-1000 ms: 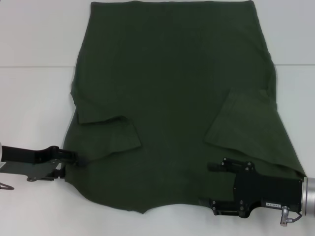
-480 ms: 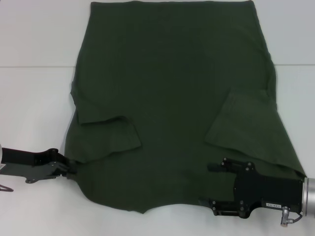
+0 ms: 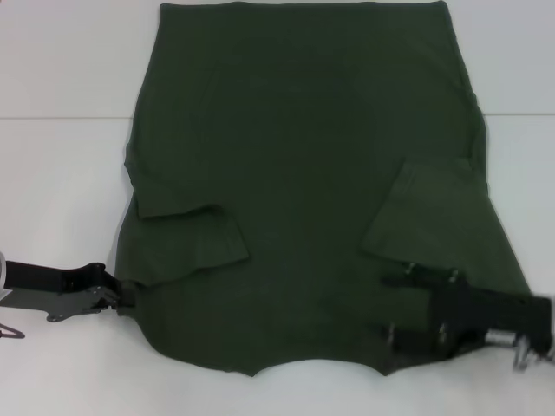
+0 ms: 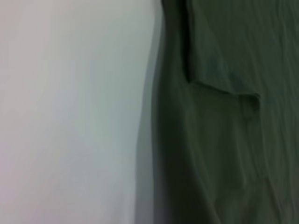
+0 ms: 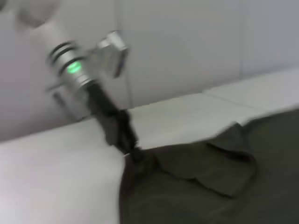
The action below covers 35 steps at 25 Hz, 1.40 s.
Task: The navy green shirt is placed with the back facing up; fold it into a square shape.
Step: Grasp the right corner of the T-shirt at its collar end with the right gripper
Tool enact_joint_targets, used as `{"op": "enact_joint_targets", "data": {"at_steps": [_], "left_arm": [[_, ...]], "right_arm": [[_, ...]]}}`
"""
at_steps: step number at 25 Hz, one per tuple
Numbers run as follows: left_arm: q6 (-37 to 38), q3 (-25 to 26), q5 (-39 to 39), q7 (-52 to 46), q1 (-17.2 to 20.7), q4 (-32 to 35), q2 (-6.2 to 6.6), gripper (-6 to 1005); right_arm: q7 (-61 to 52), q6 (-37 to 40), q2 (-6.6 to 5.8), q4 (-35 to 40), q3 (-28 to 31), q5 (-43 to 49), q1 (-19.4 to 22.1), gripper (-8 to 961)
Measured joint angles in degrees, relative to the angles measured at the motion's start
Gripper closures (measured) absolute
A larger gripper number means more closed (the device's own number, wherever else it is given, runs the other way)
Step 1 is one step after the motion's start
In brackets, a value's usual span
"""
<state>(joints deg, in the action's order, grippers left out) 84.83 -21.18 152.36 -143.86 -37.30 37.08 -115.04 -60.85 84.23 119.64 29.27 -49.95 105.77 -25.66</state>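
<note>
Olive-green cotton is being spread across the white surface (image 3: 61,173) in the head view: the navy green shirt (image 3: 303,156) is lying flat, plain side up, hem at the far edge and neck edge nearest the robot, with both short sleeves already turned inward onto the body. The left gripper (image 3: 121,293) is being held low at the shirt's near left edge, touching the cloth; its jaws are pinching the fabric. The right gripper (image 3: 395,308) is being held over the near right shoulder area, its jaws spread, one above the other in this view, with cloth lying between them. The step in hand is judged to be the taking hold of the two near corners; a firm pinch on the right side too is being called for next, followed by an even lift so that the near part can be carried toward the hem.

In the left wrist view, only the shirt's edge against the pale surface and a folded sleeve are being shown; no jaws are in sight.

In the right wrist view, the left gripper is being seen farther off, its tip meeting the shirt's corner, a green light glowing on its arm.

No lettering, brand or label is being shown in any view.
</note>
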Motion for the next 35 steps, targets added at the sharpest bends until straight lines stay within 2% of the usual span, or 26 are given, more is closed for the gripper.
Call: {"op": "enact_joint_targets", "data": {"at_steps": [1,2,4,5,8,11,13,18,22,35], "left_arm": [[0.0,0.0,-0.1,0.3,0.0,0.0,0.00,965],[0.1,0.0,-0.3,0.7,0.0,0.0,0.00,965],[0.1,0.0,-0.4,1.1,0.1,0.0,0.00,965],[0.1,0.0,-0.4,1.3,0.1,0.0,0.00,965],[0.3,0.0,-0.5,2.1,0.1,0.2,-0.01,965],[0.5,0.0,-0.5,2.8,0.1,0.3,0.00,966],[0.8,0.0,-0.5,4.4,-0.1,0.4,0.15,966],[0.8,0.0,-0.5,5.4,-0.4,0.4,0.27,966],[0.8,0.0,-0.5,5.7,-0.6,0.5,0.31,966],[0.3,-0.1,-0.5,6.1,-0.6,0.5,0.33,965]], "right_arm": [[-6.6,0.1,-0.26,2.8,0.2,0.5,0.2,110],[-19.6,0.2,-1.09,8.2,0.3,2.1,0.5,110],[-36.3,0.5,-2.78,14.2,0.3,5.4,0.4,111],[-36.3,0.5,-2.78,14.2,0.3,5.4,0.4,111],[-57.3,2.5,-6.22,19.1,0.3,12.1,-1.3,111],[-72.4,6.3,-9.83,19.4,1.2,18.9,-4.3,115],[-78.8,9.9,-11.31,19.9,3.5,24.4,-6.5,119],[-82.6,14.3,-11.29,23.2,9.5,39.7,-10.8,132],[-83.4,13.7,-10.70,23.0,10.0,46.6,-12.4,139],[-83.4,9.1,-9.02,20.8,9.1,49.1,-12.1,154]]}}
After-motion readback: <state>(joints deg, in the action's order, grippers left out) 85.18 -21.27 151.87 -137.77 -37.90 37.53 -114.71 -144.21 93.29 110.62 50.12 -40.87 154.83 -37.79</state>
